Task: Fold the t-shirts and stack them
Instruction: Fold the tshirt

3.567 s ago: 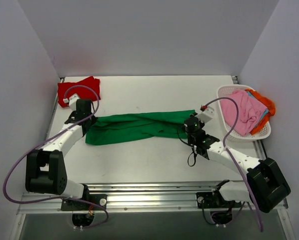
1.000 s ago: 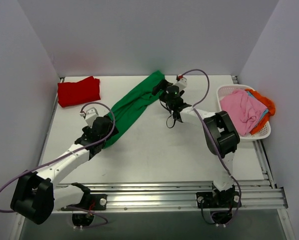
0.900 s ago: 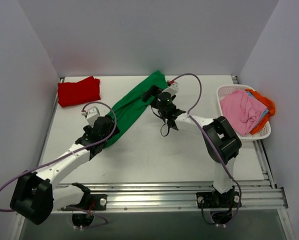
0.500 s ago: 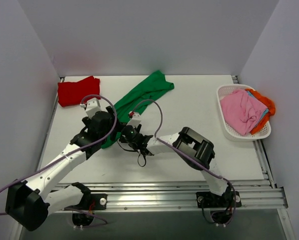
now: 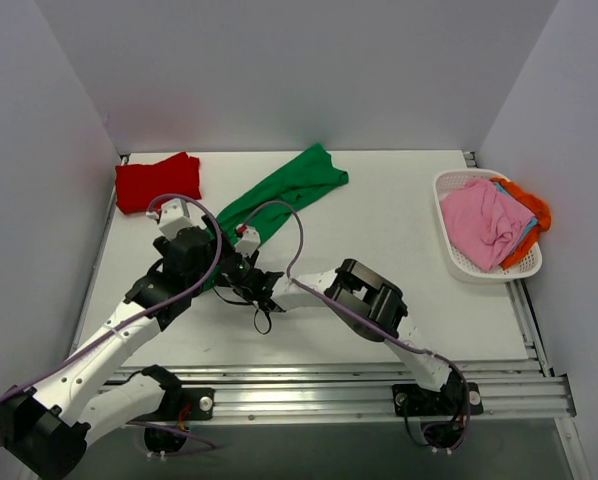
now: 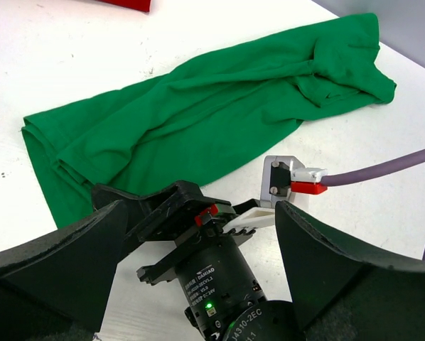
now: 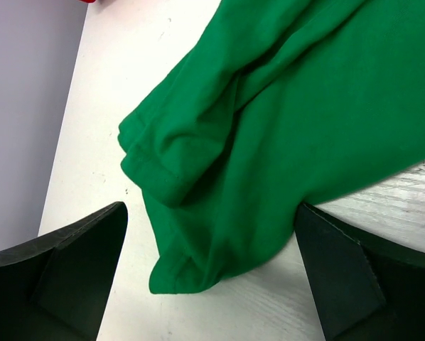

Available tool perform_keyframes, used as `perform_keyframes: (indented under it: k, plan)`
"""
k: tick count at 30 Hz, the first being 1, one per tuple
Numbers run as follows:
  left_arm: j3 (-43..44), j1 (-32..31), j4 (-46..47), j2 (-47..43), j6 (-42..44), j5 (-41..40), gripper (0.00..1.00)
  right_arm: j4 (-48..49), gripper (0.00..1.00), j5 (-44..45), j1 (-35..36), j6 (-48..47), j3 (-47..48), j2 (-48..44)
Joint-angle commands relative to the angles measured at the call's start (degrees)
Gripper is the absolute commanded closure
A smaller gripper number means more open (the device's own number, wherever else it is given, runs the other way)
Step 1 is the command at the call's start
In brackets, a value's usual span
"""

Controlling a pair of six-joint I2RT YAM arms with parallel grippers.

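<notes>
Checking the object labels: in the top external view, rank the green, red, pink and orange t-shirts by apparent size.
1. green t-shirt, a long diagonal strip.
2-3. red t-shirt and pink t-shirt: they look about alike, so not ranked.
4. orange t-shirt: only an edge shows behind the pink one.

Five soft plain t-shirts show in all. One bright green fabric tee (image 5: 284, 190) lies stretched from the centre toward 12 o'clock and one red fabric tee (image 5: 157, 182) is folded at 10 o'clock. Three are bunched at 2 o'clock inside the one white plastic lattice basket (image 5: 455, 264): one pink tee (image 5: 484, 222), one orange tee (image 5: 532, 210) and one blue tee (image 5: 526, 231), seen only as a thin edge. There is one white table (image 5: 399, 200) and two white-and-black robot arms, the left arm (image 5: 104, 340) and the right arm (image 5: 364, 298).
</notes>
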Motion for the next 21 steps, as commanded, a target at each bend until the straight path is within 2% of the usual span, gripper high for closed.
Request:
perform_keyframes:
  k: [1,4,7,8,9,10,11,14,21]
  plan:
    - [0.39,-0.27,-0.20,-0.86,0.85,-0.85,0.07,-6.83,0.01,-0.97,0.87,1.21,0.61,2.70]
    - [0.30,-0.27,-0.11,-0.68,0.76,-0.85,0.07,-5.34,0.07,-1.32,0.95,0.95,-0.62,2.62]
    - [0.47,-0.36,-0.37,-0.68,0.76,-0.85,0.07,-3.06,0.22,-2.55,0.87,0.69,-2.81,2.36]
    - [0.48,-0.36,-0.46,-0.68,0.68,-0.85,0.07,-2.44,0.35,-3.34,0.69,0.51,-3.25,2.35]
    - [0.48,-0.27,-0.55,-0.86,0.67,-0.85,0.07,-2.08,0.43,-3.61,0.60,0.33,-3.69,2.44]
    - [0.48,-0.27,-0.55,-0.95,0.67,-0.85,0.07,-1.99,0.57,-3.96,0.52,0.42,-4.13,2.62]
    - [0.39,-0.36,-0.55,-1.03,0.67,-0.85,0.07,-2.51,0.89,-4.14,0.43,0.68,-4.14,3.14]
    - [-0.05,-0.36,-0.28,-1.56,0.67,-0.94,0.06,-2.70,1.00,-4.40,-0.01,1.12,-4.75,3.93]
    - [-0.32,-0.36,0.16,-1.04,0.67,-0.94,0.06,-1.29,1.00,-4.32,-0.98,1.39,-8.00,3.15]
